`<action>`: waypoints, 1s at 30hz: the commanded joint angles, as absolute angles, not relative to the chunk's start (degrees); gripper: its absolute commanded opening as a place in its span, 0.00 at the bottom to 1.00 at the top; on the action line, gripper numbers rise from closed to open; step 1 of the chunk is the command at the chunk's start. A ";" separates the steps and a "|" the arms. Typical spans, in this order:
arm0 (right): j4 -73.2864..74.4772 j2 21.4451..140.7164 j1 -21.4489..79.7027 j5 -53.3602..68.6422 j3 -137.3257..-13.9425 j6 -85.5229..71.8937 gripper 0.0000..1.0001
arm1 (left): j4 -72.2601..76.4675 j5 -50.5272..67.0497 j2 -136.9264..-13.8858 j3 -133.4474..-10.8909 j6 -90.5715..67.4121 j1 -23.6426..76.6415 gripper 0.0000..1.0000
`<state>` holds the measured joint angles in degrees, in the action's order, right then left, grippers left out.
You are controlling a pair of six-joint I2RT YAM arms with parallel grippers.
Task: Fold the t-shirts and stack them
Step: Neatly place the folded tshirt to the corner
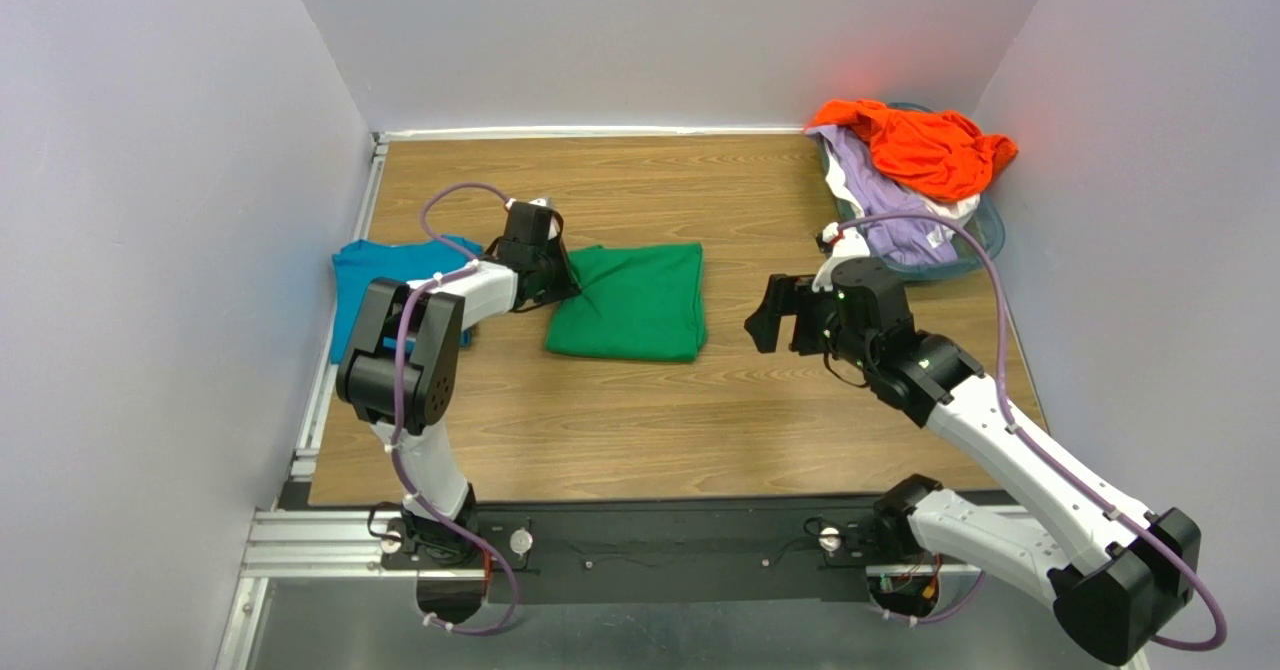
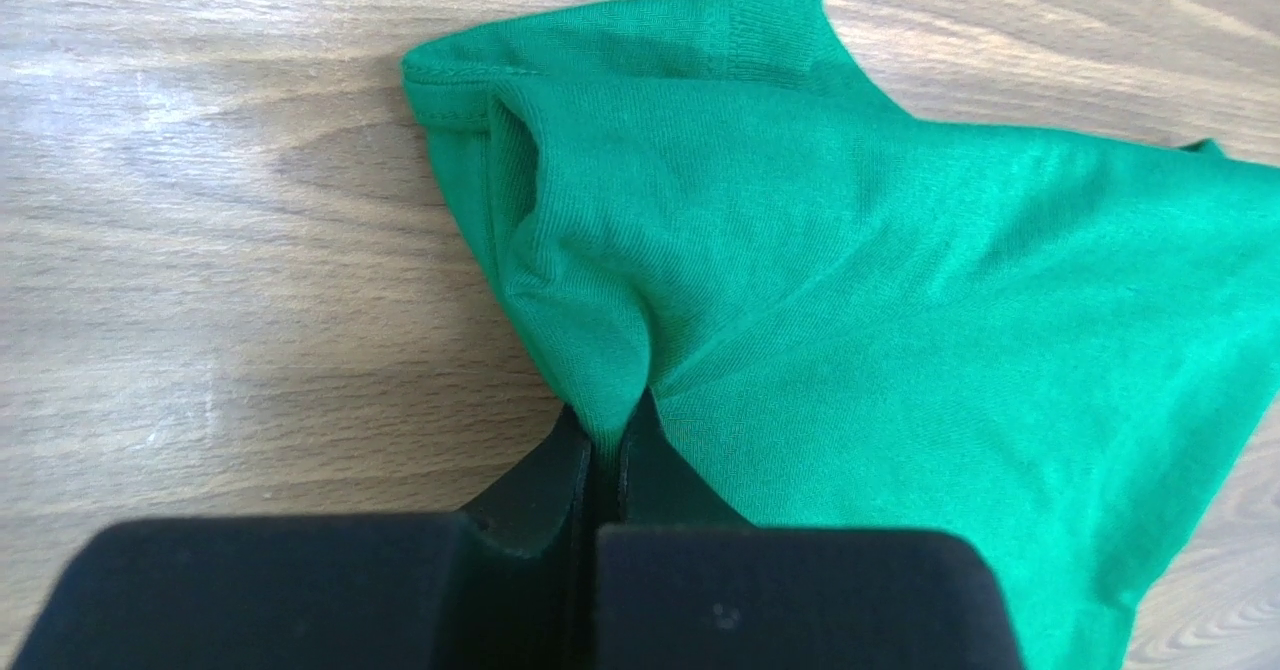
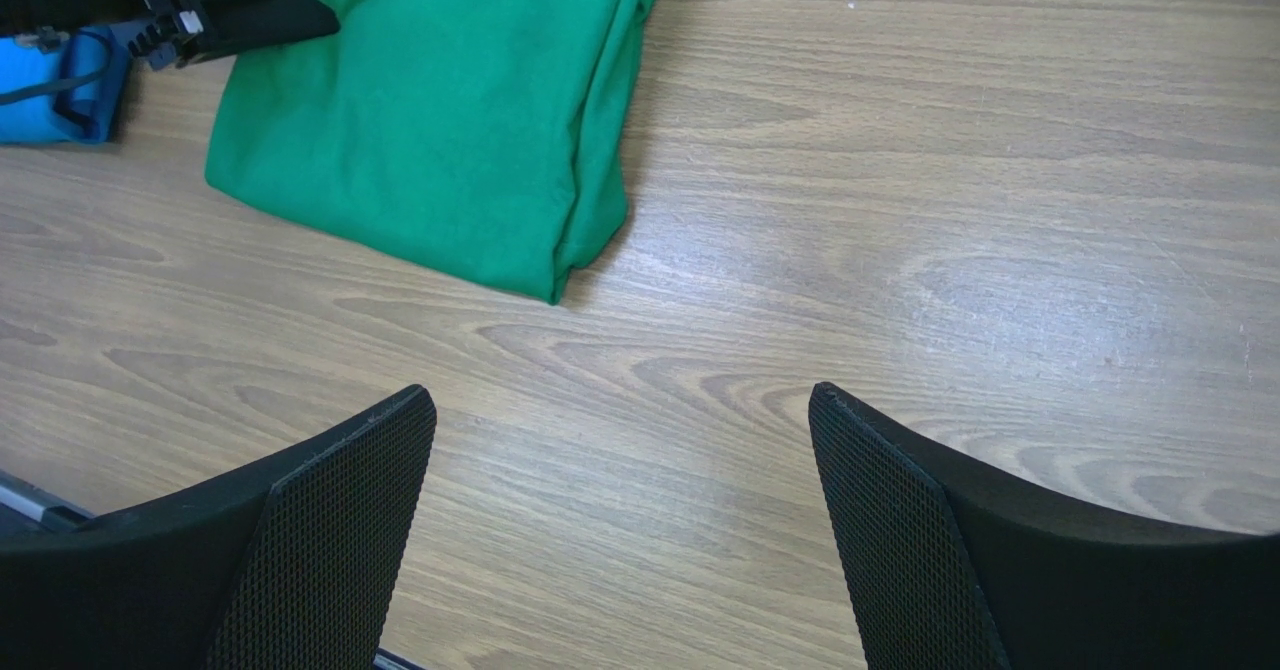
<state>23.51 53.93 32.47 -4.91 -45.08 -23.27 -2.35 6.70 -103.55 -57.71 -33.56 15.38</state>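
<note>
One green t-shirt (image 1: 631,303) is lying folded into a tidy rectangle around the middle of the wooden table (image 1: 676,430). You're pinching it about midway along its left edge with the left gripper (image 2: 609,453), jaws squeezed together on a little tent of cloth. The teal-blue t-shirt (image 1: 376,273) is sitting just to the left, by the table's edge, so I'm guessing that's where you're stacking.

You're only holding the middle of the left edge, so if you're lifting high the fold is probably going to fall open. I'd be dragging it low and slow, or getting the other arm on the opposite edge. The right gripper (image 3: 616,408) is hovering over bare wood right of the shirt, fingers wide apart and carrying nothing.

The orange t-shirt (image 1: 917,145) and lavender t-shirt (image 1: 872,198) are waiting heaped in the plastic basket (image 1: 984,228) in the far right corner.
</note>
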 commanded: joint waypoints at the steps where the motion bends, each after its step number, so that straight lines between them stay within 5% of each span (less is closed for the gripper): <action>1: 24.61 53.17 32.34 -6.68 -44.12 -22.41 1.00 | -10.36 0.74 -104.94 -60.37 -31.21 16.43 0.00; 14: 24.78 52.82 32.34 -5.72 -44.38 -21.45 1.00 | -19.23 -24.59 -94.74 -65.82 -14.69 16.35 0.00; 30: 25.49 51.50 32.34 -7.91 -43.95 -21.88 1.00 | -28.30 -40.78 -91.59 -71.37 1.04 15.29 0.00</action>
